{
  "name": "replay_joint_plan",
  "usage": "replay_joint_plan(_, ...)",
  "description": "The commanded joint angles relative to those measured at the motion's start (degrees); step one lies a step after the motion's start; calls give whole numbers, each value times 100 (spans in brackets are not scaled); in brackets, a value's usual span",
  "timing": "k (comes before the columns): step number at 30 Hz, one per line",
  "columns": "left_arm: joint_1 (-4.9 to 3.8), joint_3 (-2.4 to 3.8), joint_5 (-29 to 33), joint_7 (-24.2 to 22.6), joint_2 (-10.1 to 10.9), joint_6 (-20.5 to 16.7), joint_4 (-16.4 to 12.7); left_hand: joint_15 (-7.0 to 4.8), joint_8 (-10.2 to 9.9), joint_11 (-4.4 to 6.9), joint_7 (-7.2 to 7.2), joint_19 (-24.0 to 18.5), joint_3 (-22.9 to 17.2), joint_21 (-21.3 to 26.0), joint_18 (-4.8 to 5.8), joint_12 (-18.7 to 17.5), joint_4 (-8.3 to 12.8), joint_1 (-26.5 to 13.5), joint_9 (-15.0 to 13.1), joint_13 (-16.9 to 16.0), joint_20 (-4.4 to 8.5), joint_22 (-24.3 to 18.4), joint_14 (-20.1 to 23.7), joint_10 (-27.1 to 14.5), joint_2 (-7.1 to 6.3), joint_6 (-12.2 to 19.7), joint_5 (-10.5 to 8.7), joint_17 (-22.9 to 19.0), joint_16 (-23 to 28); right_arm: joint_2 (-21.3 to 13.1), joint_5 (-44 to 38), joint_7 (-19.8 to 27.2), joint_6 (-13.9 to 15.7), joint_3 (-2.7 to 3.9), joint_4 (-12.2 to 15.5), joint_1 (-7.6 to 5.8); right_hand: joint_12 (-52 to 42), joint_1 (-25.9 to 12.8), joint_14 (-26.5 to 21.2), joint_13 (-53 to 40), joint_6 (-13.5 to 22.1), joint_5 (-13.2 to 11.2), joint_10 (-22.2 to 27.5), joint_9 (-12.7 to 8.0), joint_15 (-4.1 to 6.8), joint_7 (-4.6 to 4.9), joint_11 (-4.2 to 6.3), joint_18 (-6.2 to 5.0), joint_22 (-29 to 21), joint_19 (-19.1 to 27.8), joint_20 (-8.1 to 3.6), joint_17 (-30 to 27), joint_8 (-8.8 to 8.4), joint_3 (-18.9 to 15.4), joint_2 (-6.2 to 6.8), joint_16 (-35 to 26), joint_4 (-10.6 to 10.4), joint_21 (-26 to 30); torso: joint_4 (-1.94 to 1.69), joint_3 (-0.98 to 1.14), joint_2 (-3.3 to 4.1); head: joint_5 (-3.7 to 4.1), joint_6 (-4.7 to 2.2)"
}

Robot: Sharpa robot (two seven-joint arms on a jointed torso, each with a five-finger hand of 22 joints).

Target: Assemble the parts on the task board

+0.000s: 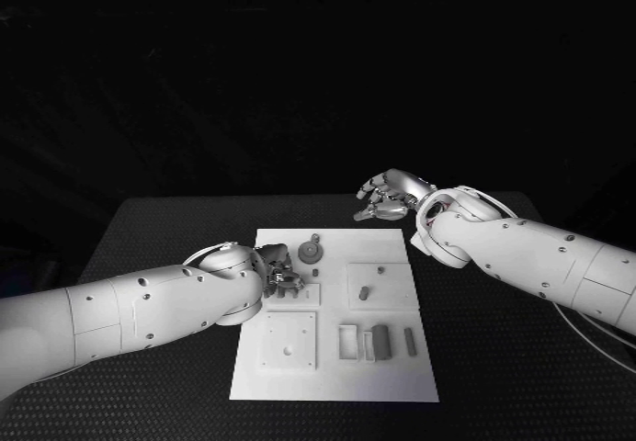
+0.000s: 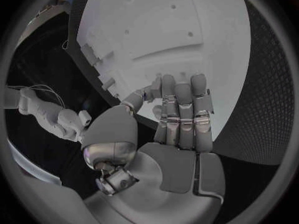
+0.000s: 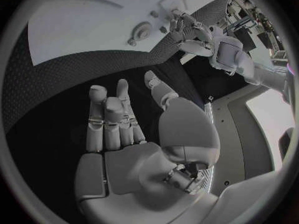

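Note:
The white task board [image 1: 332, 367] lies in the middle of the black table. A round gear-like part [image 1: 312, 250] stands near its far left, also seen in the right wrist view [image 3: 142, 31]. Short pegs [image 1: 363, 294] sit in a raised square, and grey blocks [image 1: 380, 340] stand in a slot nearer me. My left hand [image 1: 278, 274] hovers over the board's left edge beside the gear, fingers side by side [image 2: 181, 114], closed on a small part. My right hand [image 1: 391, 196] hangs above the table past the board's far right corner, palm [image 3: 131, 159] empty, fingers loosely extended.
A square plate with small holes [image 1: 288, 340] lies on the board's near left. Black table [image 1: 504, 367] stretches to the right of the board. My right forearm [image 1: 530, 253] crosses above the table's right side.

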State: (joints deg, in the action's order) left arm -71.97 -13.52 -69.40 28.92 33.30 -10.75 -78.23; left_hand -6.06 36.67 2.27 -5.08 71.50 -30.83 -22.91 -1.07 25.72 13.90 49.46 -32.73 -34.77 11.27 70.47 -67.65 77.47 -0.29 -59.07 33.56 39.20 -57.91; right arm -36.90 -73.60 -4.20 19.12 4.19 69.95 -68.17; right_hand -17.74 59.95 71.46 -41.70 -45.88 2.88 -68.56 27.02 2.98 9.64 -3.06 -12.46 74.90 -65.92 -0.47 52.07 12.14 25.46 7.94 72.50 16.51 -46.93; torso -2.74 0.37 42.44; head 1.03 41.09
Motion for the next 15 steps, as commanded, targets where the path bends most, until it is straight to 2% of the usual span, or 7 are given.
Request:
replay_joint_plan(1, 13, -7, 21, 8, 4, 54, -6, -40, 20, -4, 435, 61, -235, 16, -78, 35, 214, 92, -4, 5, 62, 5, 61, -37, 64, -481, 40, -8, -24, 2, 1, 13, -65, 2, 4, 3, 27, 8, -53, -8, 3, 12, -2, -7, 3, 27, -32, -254, 79, 2, -49, 7, 13, -39, -46, -37, -4, 30, -6, 1, -2, 0, 4)
replay_joint_plan(15, 20, -7, 51, 10, -22, 101, 10, -43, 25, -3, 435, 67, -234, 15, -78, 44, 214, 93, 1, 10, 65, 13, 63, -37, 66, -478, 33, -30, -44, 3, 1, 17, -73, 2, 4, 6, 32, 5, -54, -13, 4, 12, -2, -9, 3, 28, -33, -254, 79, 3, -48, 7, 13, -44, -47, -39, -6, 33, -1, 0, 1, -8, 20)
